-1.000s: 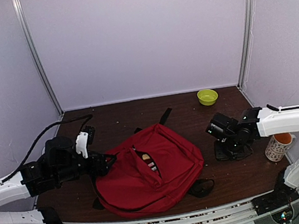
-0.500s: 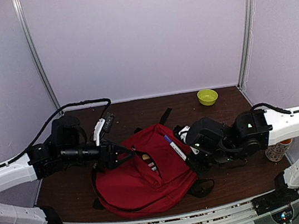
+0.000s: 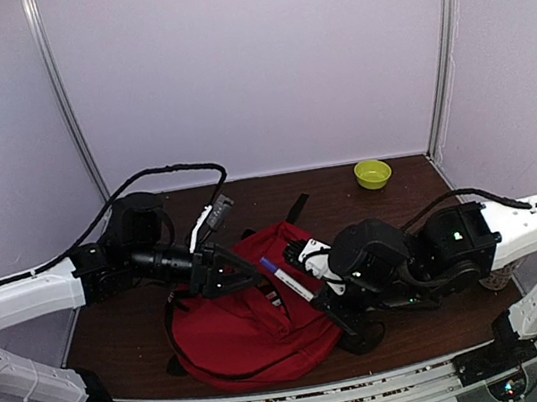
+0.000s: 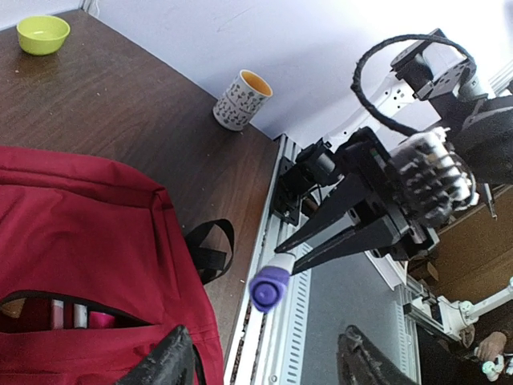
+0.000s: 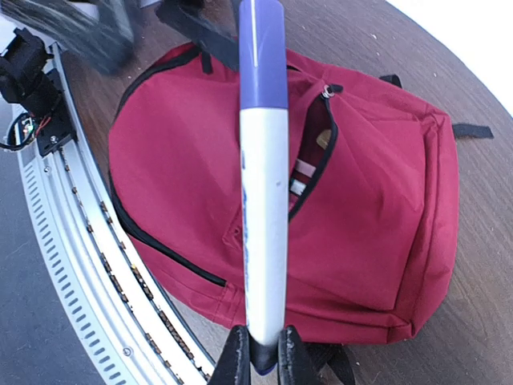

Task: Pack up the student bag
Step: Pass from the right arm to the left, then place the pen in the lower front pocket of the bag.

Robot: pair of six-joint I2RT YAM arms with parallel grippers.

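Two arms meet over the backpack (image 3: 234, 343), which lies flat on the table (image 3: 399, 192), center-left near the front edge. Its pocket slit (image 5: 315, 152) is unzipped, w/ items showing inside. The right gripper (image 5: 261, 353) pinches a marker (image 5: 263, 184) by its tail end. The barrel is white and the purple cap points away from the fingers, toward the left gripper (image 4: 264, 365). The left jaws are spread w/ nothing btwn them, held up over the bag near the slit. Key relation: the marker's long axis runs roughly parallel w/ the slit, above the bag — the opening lies below and just off to one side of the barrel. The left arm is the nearer one for the drop-in and prob. needs to take the cap end first. Whether a left fingertip touches the fabric — can't tell from here.
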